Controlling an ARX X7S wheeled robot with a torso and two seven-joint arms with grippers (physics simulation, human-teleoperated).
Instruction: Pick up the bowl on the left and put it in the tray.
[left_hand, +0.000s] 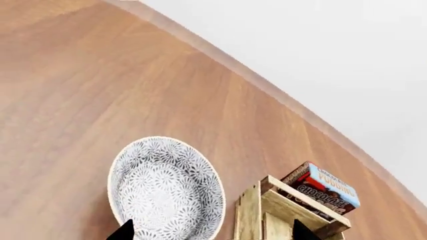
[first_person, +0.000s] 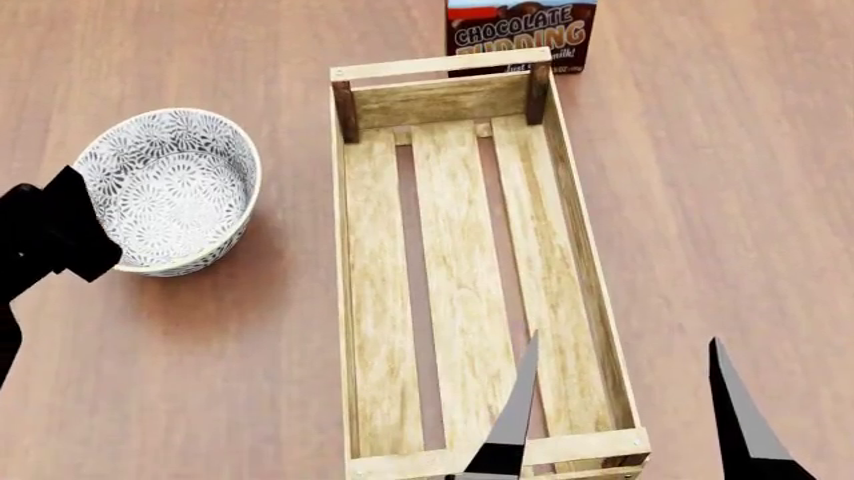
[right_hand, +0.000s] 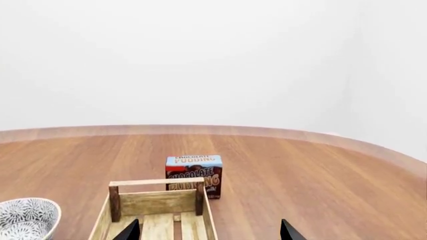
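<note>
Currently my left gripper (left_hand: 210, 231) hangs spread and empty near the bowl (first_person: 171, 190), whose rim lies just ahead of one fingertip; nothing is pinched yet. To grasp well, I judge one finger should drop inside the rim and the other outside the wall, closing on the near edge rather than across the whole width. My right gripper (first_person: 621, 425) is likewise spread, holding nothing, poised over the near end of the tray (first_person: 350, 250). The bowl holds nothing; the tray's three slats lie bare. A pudding box (first_person: 521, 35) stands just beyond the tray's far end.
</note>
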